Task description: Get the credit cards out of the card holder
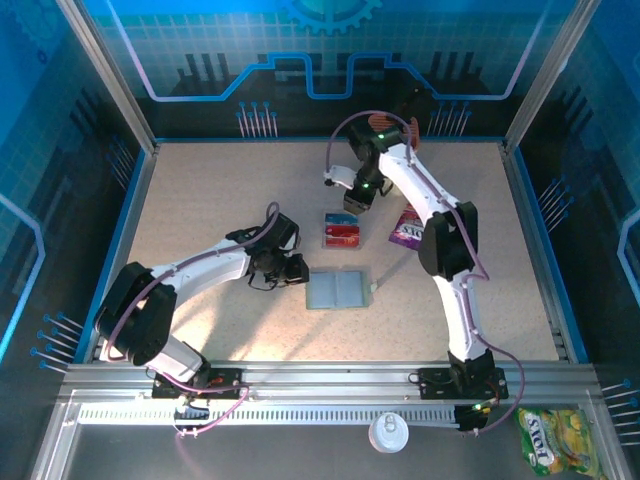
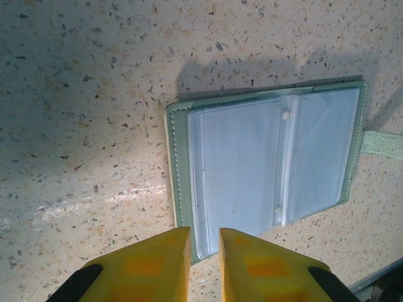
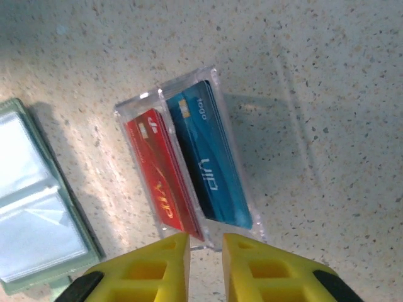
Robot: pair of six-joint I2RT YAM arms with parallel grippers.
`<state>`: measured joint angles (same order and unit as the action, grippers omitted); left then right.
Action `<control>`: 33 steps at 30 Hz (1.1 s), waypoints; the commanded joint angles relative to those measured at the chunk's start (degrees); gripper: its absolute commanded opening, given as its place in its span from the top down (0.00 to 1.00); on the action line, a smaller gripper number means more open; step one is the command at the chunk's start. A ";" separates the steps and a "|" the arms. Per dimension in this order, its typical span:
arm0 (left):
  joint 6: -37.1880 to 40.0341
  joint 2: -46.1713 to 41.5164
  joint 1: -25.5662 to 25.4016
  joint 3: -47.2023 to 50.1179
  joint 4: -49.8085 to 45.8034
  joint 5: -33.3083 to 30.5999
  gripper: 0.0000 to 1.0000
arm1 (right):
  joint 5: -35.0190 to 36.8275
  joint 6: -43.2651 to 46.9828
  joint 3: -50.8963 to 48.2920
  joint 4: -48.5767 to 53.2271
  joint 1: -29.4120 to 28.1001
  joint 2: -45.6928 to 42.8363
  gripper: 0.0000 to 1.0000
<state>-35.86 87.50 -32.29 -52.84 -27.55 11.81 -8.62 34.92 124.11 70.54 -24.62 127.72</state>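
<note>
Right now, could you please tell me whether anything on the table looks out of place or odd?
Nothing looks spilled or damaged. The card holder lies open with empty-looking sleeves, while the red card and blue card sit side by side in a clear case. A purple snack packet lies loose near the case.

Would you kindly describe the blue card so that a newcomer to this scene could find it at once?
On the speckled table, look just beyond the open card holder for a small clear case holding two cards side by side. The blue card is the one farther from the holder, unlike the red card next to it.
</note>
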 commanded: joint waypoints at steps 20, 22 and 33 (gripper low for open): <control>-0.92 0.95 0.39 4.90 8.23 0.88 0.87 | -5.52 -48.53 -52.62 -43.15 -14.14 -30.09 0.87; -1.27 1.24 0.40 5.55 8.51 1.18 0.88 | -7.03 -51.89 -55.17 -46.25 -15.30 -30.83 0.86; -2.31 3.23 0.43 7.56 10.58 3.31 1.00 | -11.01 -69.14 -57.85 -46.61 -17.54 -23.63 0.85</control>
<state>-37.54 89.80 -32.29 -46.17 -17.58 13.32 -16.05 -27.86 67.88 26.06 -41.60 102.35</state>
